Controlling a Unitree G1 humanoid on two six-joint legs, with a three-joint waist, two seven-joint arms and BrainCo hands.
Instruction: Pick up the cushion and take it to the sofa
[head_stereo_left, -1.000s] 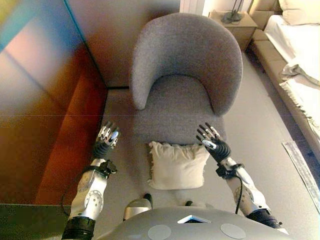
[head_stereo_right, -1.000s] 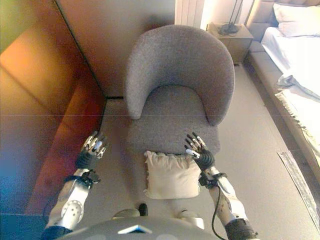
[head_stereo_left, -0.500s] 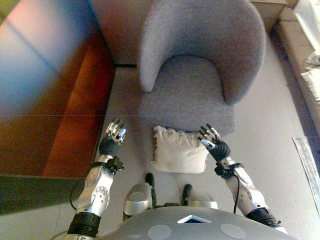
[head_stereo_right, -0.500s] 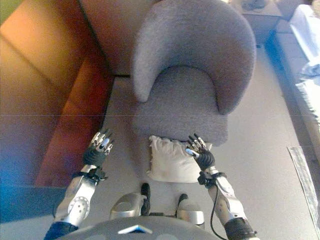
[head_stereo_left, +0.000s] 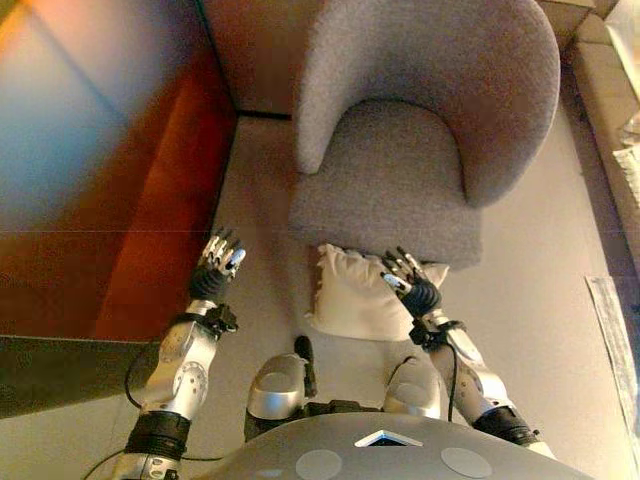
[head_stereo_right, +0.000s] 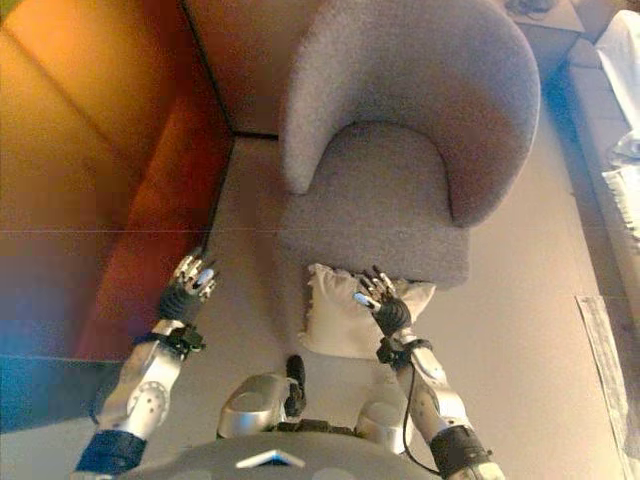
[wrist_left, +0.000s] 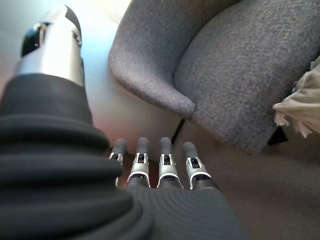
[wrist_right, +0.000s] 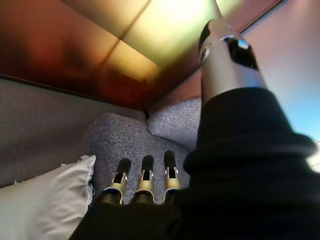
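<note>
Head views: cream cushion lying on the floor, propped against the front edge of the grey armchair. Right hand raised over the cushion's right side, fingers spread and straight, nothing held; contact with the cushion impossible to tell from here. Left hand well to the left of the cushion, above bare floor, fingers straight and loosely fanned, empty. Reddish-brown wall panel running along the left side. Edge of a bed showing at the far right. No containers visible anywhere.

Left wrist view: left hand with fingers extended in a row, nothing between them and the thumb. Beyond them, grey armchair seat and curved arm, and a frayed corner of the cream cushion at the edge of the picture, apart from the fingers.

Right wrist view: right hand with fingers straight, thumb raised apart, grasping nothing. Cream cushion just beside the fingertips, lying against the grey armchair; reddish-brown wall panel behind.
</note>
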